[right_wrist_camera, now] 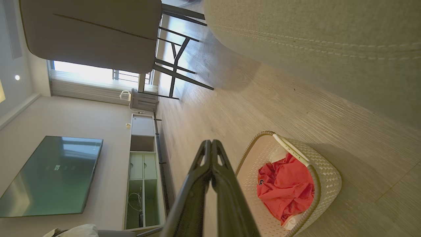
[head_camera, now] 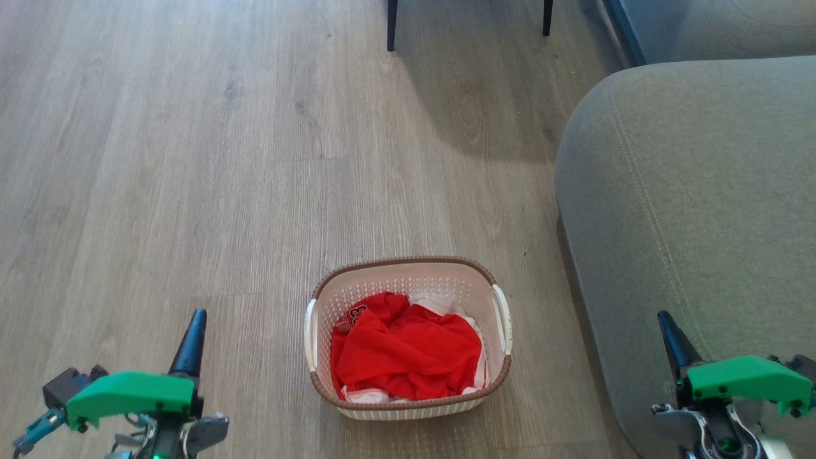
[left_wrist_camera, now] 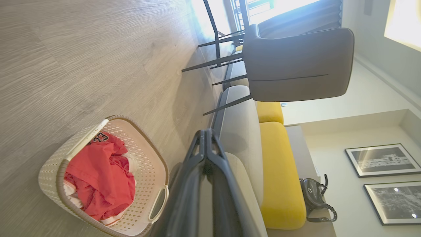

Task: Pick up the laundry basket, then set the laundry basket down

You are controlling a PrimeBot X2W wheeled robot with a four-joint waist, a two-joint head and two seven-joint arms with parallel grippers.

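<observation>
Standing upright — laundry basket [head_camera: 408, 280], handles [head_camera: 503, 319] to left and right

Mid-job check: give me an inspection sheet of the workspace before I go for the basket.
Surface: wood-look floor, with the basket standing on it.
Job's things: laundry basket upright, red clothes inside, side handles free.
Clutter: nothing seen.
Hands: left hand shut, right hand shut; both apart from the basket, holding nothing.
Cables: nothing seen on the floor.
Surroundings: grey sofa close on the basket's right; dark chair legs farther ahead.
</observation>
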